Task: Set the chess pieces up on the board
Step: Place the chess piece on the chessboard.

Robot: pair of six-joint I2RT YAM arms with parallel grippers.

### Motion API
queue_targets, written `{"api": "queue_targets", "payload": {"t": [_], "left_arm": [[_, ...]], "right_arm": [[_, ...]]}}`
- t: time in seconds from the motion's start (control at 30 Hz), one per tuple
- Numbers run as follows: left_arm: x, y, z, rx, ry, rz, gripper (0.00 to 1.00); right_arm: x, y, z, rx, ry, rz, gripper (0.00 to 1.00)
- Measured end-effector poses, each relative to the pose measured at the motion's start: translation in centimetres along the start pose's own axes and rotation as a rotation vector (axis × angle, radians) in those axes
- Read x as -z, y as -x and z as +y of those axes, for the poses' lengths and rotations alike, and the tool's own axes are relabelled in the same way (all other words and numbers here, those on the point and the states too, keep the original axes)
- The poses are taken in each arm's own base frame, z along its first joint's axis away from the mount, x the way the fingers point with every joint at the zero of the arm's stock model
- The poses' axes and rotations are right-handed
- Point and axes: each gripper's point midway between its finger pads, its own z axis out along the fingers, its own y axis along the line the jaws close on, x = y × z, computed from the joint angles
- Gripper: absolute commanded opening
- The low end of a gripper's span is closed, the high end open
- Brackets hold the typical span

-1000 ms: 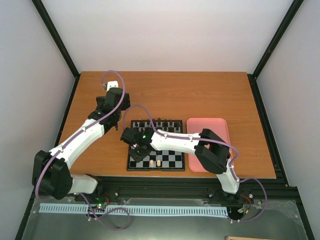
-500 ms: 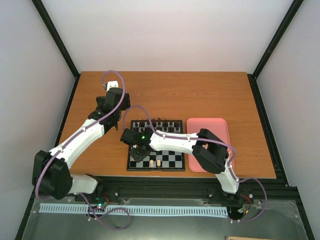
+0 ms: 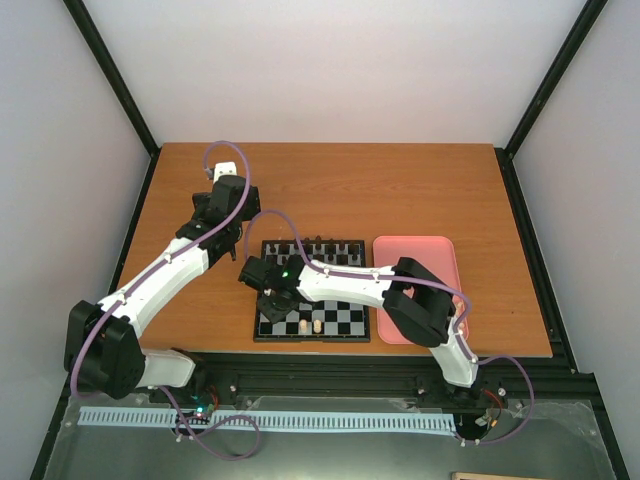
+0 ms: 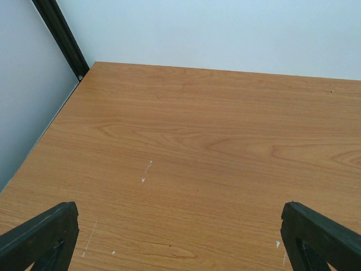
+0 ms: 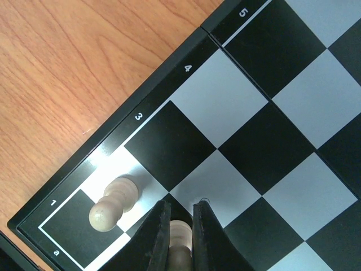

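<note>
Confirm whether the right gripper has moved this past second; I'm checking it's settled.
Yes, slightly: seen from above, the right gripper has edged left, toward the board's left border.

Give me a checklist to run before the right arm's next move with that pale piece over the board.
1. Jaws of the right gripper shut on the pale piece: ok.
2. Held piece over the board, inside its border: ok.
3. Its base seated on a square: cannot tell; the fingers hide it.
4. Neighbouring pale pawn upright, close to the fingers but not touching: ok.
5. The left gripper open over the table, off the board: ok.
</note>
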Motion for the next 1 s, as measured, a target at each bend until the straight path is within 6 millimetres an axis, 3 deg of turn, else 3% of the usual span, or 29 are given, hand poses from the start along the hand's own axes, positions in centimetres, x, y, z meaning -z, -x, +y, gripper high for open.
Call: {"api": "queue_targets", "payload": {"t": [0.17, 0.5, 0.83, 1.0], "left_arm": [[0.00, 0.00, 0.01, 0.000, 0.000, 0.000, 1.00], [0.00, 0.00, 0.01, 0.000, 0.000, 0.000, 1.00], [0.00, 0.00, 0.00, 0.000, 0.000, 0.000, 1.00], [0.00, 0.00, 0.00, 0.000, 0.000, 0.000, 1.00]], "right_arm": [[-0.08, 0.26, 0.12, 0.000, 0.002, -0.004, 0.06], [-0.08, 0.24, 0.10, -0.001, 0.001, -0.003, 0.21], [-0.08, 0.27, 0.01, -0.001, -0.004, -0.005, 0.26], [0.05, 0.48, -0.42, -0.005, -0.029, -0.018, 0.34]]}}
